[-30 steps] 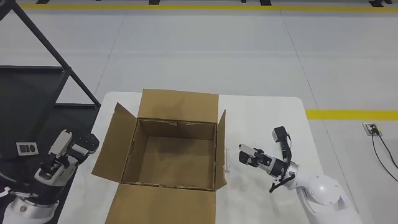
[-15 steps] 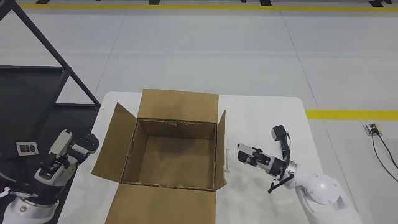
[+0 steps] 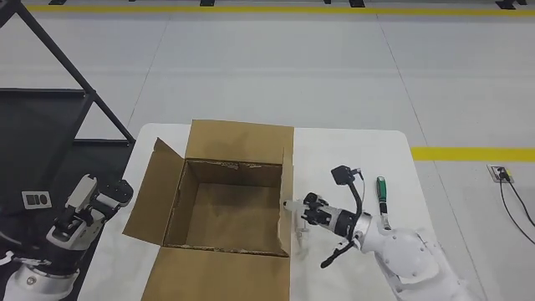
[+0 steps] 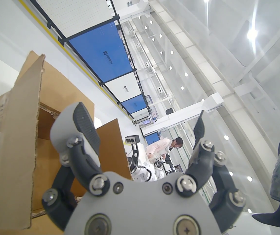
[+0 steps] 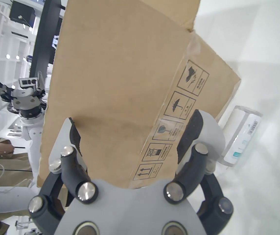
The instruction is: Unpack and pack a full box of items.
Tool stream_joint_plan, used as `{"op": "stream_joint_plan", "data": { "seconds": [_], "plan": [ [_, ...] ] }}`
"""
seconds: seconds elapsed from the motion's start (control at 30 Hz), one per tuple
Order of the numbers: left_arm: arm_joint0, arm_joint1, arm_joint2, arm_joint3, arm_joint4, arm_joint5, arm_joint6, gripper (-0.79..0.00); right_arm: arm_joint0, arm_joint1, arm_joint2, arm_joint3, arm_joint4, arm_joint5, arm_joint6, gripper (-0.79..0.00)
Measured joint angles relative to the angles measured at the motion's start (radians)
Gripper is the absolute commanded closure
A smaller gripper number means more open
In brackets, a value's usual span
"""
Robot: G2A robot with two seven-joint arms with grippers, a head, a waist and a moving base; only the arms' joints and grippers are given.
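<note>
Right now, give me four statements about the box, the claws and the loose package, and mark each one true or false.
1. The cardboard box stands open with nothing visible inside. True.
2. The right claw is shut on a bottle. False: it is open and holds nothing, close to the box's side.
3. The left claw is open. True.
4. The white package lies inside the box. False: it lies on the table, beside the box.

The box [image 3: 241, 140] is brown, the table [image 3: 359, 160] white.
</note>
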Motion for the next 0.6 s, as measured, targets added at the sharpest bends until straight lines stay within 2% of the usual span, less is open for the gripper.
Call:
{"op": "stream_joint_plan", "data": {
  "seconds": [0.13,0.33,0.43,0.6],
  "plan": [
    [0.000,0.000,0.000,0.000,0.000,0.000,0.000,-0.785,0.018,-0.006,-0.066,-0.025,-0.100,0.049,-0.013,-0.785],
    [0.000,0.000,0.000,0.000,0.000,0.000,0.000,-0.785,0.048,-0.022,-0.155,-0.035,-0.250,0.148,-0.116,-0.785],
    [0.000,0.000,0.000,0.000,0.000,0.000,0.000,-0.785,0.036,-0.024,-0.152,-0.053,-0.253,0.153,-0.154,-0.785],
    [0.000,0.000,0.000,0.000,0.000,0.000,0.000,-0.785,-0.017,-0.014,-0.073,-0.105,-0.210,0.140,-0.173,-0.785]
  ]
}}
